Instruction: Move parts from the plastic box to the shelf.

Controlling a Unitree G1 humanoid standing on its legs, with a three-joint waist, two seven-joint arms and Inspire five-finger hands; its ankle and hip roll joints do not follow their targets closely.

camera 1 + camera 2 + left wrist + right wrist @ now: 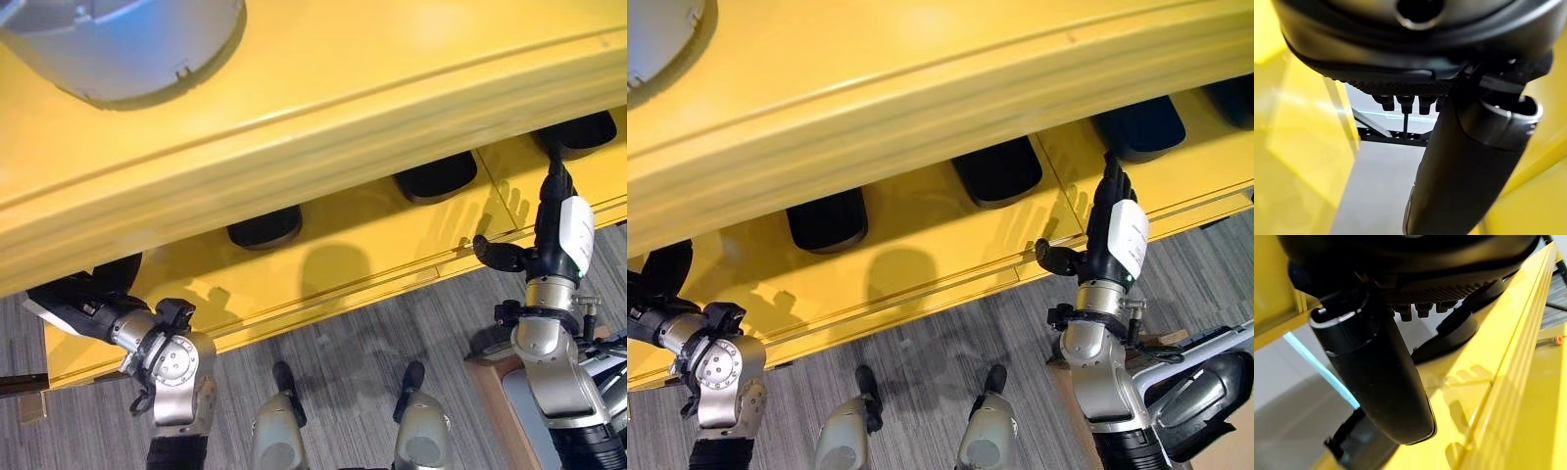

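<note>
Parts (265, 226): dark, lined along yellow shelf (372, 245). Right robot hand (1114, 220) straight-fingered, empty; left robot hand (83, 299) grip unreadable. Placing step; next, probably return for more.

Grey wood-grain floor (353, 352) lay below me, striped in planks. Bright light glared off glossy yellow surfaces overhead and threw soft shadows across the lower yellow ledge (921, 284).

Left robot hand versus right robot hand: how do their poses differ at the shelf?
The right robot hand points straight up at the yellow shelf with flat fingers over its front edge; the left robot hand lies sideways, reaching in at the shelf's left end. The right one is open; the left one's fingers are hidden. Both are dark.
</note>
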